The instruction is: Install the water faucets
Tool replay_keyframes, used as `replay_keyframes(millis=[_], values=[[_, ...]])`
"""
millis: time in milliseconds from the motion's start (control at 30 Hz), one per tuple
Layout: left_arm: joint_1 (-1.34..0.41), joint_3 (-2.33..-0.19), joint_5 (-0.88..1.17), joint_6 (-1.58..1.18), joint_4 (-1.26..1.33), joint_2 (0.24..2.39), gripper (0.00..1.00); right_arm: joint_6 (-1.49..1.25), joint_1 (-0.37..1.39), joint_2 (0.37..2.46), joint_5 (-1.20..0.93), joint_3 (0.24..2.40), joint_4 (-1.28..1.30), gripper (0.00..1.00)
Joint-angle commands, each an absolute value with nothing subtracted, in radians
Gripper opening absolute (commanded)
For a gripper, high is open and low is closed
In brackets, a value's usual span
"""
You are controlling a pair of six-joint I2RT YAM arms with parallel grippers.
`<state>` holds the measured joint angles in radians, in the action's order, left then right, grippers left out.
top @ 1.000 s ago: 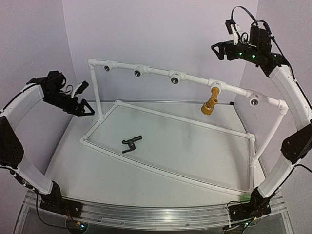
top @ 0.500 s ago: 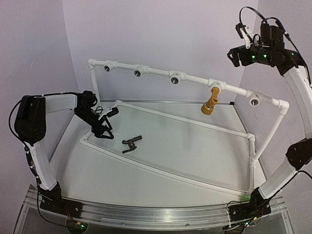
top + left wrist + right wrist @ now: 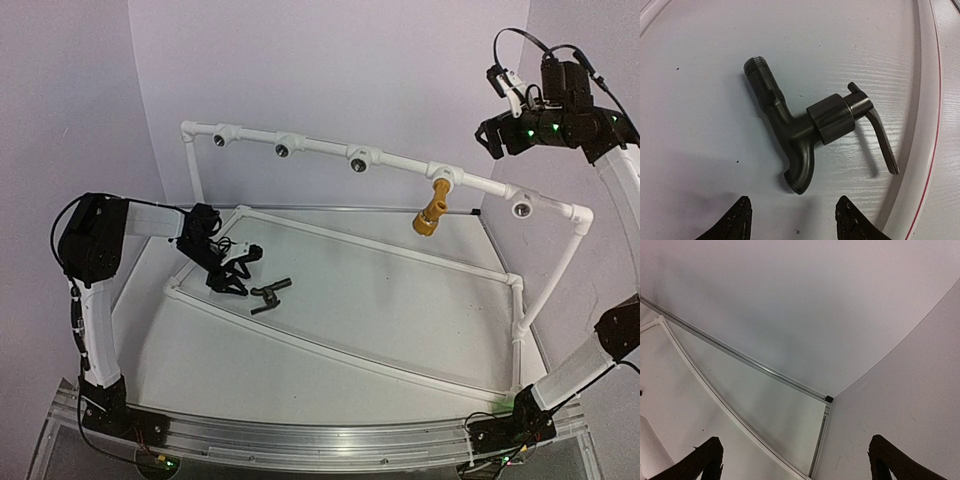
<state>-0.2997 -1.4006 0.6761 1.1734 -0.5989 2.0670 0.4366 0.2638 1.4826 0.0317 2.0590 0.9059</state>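
The black faucet (image 3: 810, 127) lies flat on the bench (image 3: 400, 300), left of centre in the overhead view, inside the white pipe frame (image 3: 320, 148) — the brass faucet (image 3: 432, 210) already hangs from the rail at upper right. The left pincer (image 3: 792, 222) sits just short of the spout, jaws apart, holding nothing. Pinching that curved tip could squirt it away — or the lever might snag. The right pincer (image 3: 799, 462) stands wide open, high at upper right.
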Motion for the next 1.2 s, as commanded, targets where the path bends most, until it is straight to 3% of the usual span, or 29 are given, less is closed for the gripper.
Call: replay_keyframes(millis=[0,367,667,900,1167], values=[[-0.335,-1.427,0.675,1.262,-0.559,2.102,0.55,0.439,0.267,1.465,0.009,2.061,0.911,0.98],[-0.372,-1.413,0.616,1.253,-0.466,2.170,0.38,0.441,0.267,1.474,-0.076,2.089,0.863,0.98],[-0.374,-1.356,0.599,1.180,-0.425,2.059,0.00,0.470,0.267,1.495,-0.261,2.090,0.850,0.98],[-0.371,-1.302,0.608,1.156,-0.490,1.811,0.00,0.422,0.275,1.584,-0.440,2.222,0.864,0.98],[-0.372,-1.270,0.622,1.325,-0.629,1.454,0.00,0.366,0.379,1.669,-0.608,2.291,0.926,0.98]])
